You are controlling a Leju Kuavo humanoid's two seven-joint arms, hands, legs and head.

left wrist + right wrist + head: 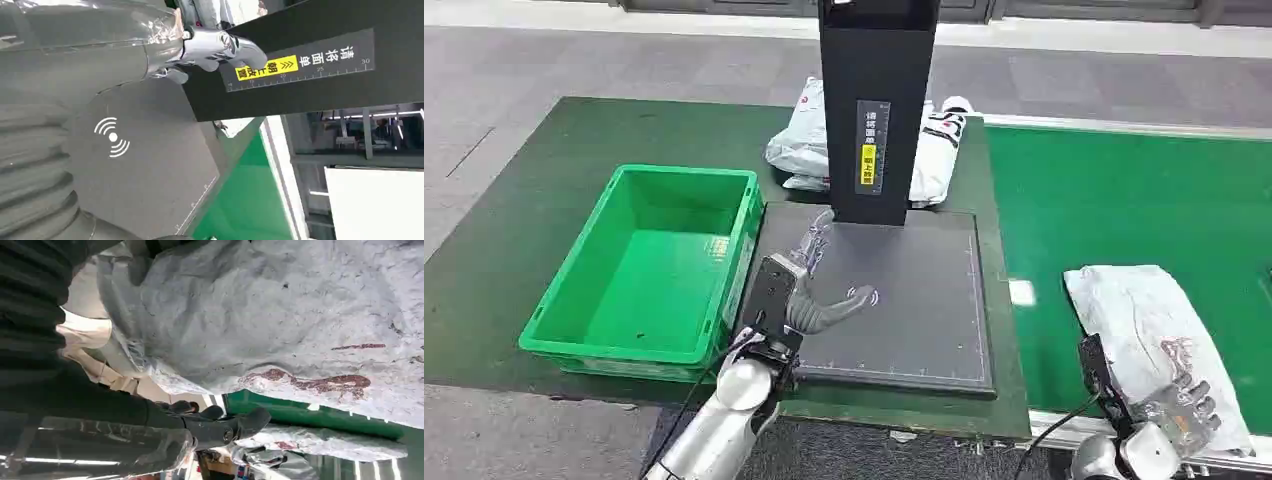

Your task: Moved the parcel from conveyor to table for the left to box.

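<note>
Transfer not begun: right hand (1176,415) rests on the parcel (1139,320), grasp unconfirmed, parcel on the conveyor (1124,200); left hand (809,285) hovers empty, fingers apart.

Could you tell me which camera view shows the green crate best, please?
The head view: the whole green crate sits left of the black pad, its inside visible. I cannot find the crate in either wrist view.

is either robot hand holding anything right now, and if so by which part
The right robot hand rests on the white parcel on the conveyor at its near end. The left robot hand hovers open over the dark scanner pad, holding nothing.
</note>
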